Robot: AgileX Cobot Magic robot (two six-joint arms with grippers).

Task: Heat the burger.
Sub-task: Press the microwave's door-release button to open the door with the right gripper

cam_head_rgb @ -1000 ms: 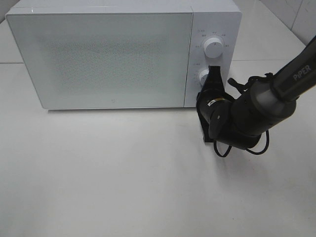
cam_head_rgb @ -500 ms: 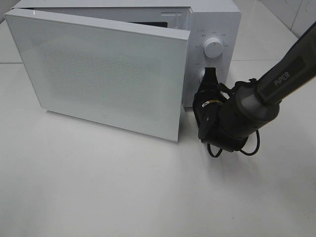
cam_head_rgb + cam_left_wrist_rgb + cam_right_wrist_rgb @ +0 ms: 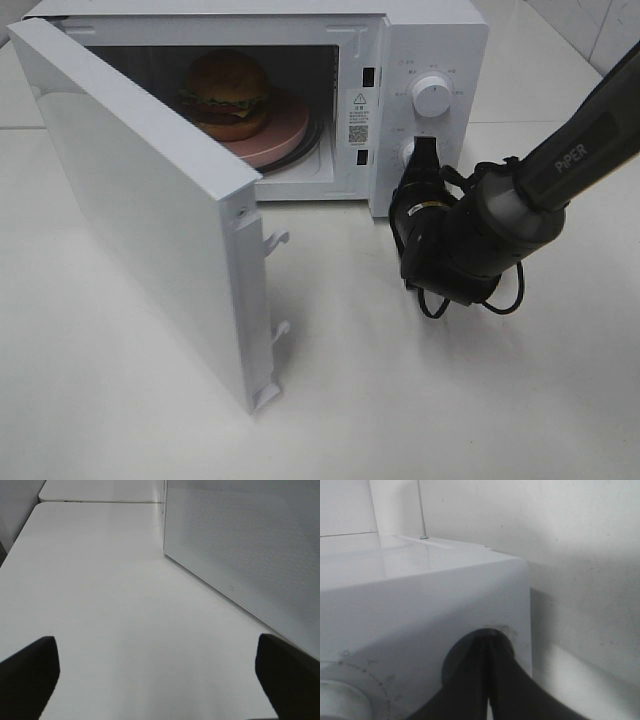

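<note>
Golden-brown burger | inside microwave | right jaws closed, outside it

White table, open microwave atop

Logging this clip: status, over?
Right gripper, jaws shut, at lower round knob of white microwave. Left gripper, jaws open, over table. Golden-bun burger on round pink plate inside; door wide open.

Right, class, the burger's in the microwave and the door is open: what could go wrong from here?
1. The door stands wide open across the table; the open left gripper faces its outer side and could knock it.
2. The shut right gripper sits at the lower control; pulling away crooked might shift the microwave.
3. The burger cannot be heated until the door is shut.
</note>
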